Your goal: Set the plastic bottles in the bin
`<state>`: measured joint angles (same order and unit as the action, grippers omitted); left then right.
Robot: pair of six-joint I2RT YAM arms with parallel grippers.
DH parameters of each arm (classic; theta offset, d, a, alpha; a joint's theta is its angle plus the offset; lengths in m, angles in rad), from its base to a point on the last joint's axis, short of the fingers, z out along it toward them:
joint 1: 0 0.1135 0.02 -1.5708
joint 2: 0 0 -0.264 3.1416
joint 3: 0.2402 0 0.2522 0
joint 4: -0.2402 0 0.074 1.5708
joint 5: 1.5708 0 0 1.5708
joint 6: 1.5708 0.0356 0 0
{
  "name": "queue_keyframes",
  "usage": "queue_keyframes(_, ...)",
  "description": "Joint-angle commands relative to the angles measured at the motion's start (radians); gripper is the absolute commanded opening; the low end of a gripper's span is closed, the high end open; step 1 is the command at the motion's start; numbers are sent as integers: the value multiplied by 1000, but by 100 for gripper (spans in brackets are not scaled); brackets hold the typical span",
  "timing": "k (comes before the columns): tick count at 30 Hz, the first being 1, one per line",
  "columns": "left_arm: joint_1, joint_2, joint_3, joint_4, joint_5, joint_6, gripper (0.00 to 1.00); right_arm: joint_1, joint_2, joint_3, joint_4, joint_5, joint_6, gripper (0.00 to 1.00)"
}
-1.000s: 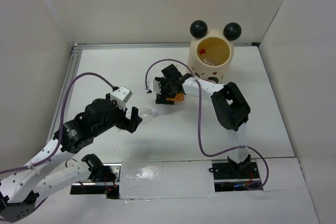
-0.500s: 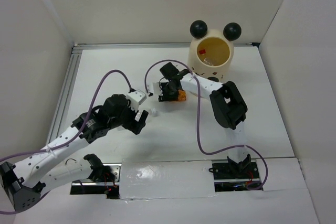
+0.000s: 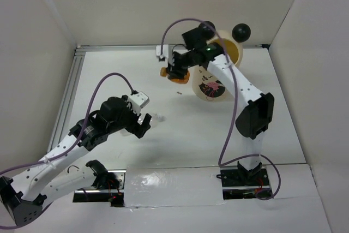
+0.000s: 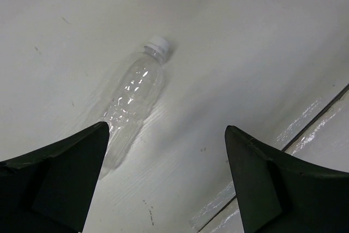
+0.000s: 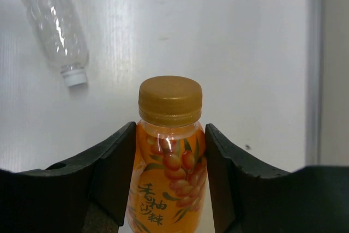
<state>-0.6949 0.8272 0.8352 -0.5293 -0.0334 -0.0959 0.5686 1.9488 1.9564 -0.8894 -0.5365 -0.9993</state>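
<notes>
My right claw (image 5: 170, 151) grasps the orange juice bottle (image 5: 168, 184), cap pointing left; the bin (image 3: 215, 88) stands just to the right of this claw. My left claw (image 4: 166, 135) hangs released over the clear bottle (image 4: 133, 102) on the counter (image 4: 245, 53).

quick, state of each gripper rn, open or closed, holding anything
left gripper: open, holding nothing, over the lying clear bottle
right gripper: closed on the orange bottle
</notes>
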Motion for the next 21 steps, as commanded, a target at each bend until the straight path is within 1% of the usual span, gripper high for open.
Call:
queue_keyframes(1,5,26,-10,37,85,47,100,-76,-116,99,6,-167,135,16)
queue_keyframes(2,5,35,2,37,98,47,100,-97,-141,133,29,-212,180,16)
queue_keyframes(3,5,44,11,37,98,47,100,-148,-160,133,58,-308,218,16)
queue_keyframes(4,5,71,12,37,98,57,100,-173,-183,133,152,-345,263,16)
queue_keyframes(5,5,88,21,37,89,58,100,-199,-235,96,205,-380,345,16)
queue_keyframes(6,5,107,21,25,89,58,100,-244,-261,70,261,-422,381,16)
queue_keyframes(8,5,160,21,16,61,73,100,-286,-327,-2,373,-434,401,16)
queue_keyframes(9,5,176,21,26,52,73,100,-321,-339,-16,386,-434,401,16)
queue_keyframes(10,5,190,21,26,52,85,100,-344,-340,-16,386,-448,384,16)
queue_keyframes(11,5,217,21,38,12,85,100,-369,-340,-16,353,-465,348,16)
queue_keyframes(13,5,263,12,61,-43,85,100,-462,-329,-1,287,-511,271,17)
queue_keyframes(14,5,263,12,61,-66,85,100,-463,-329,-22,287,-526,245,17)
queue_keyframes(16,-5,311,2,89,-100,94,100,-525,-344,-72,296,-551,199,17)
queue_keyframes(17,-5,323,-7,118,-117,105,100,-542,-344,-103,335,-565,199,17)
queue_keyframes(18,-5,334,-22,135,-129,117,100,-577,-356,-146,336,-577,129,17)
queue_keyframes(19,-5,352,-31,165,-149,131,100,-614,-347,-158,290,-658,16,19)
queue_keyframes(20,-5,362,-31,178,-149,131,100,-615,-347,-159,267,-658,14,19)
queue_keyframes(21,-5,374,-41,178,-158,131,100,-637,-325,-159,250,-687,-65,19)
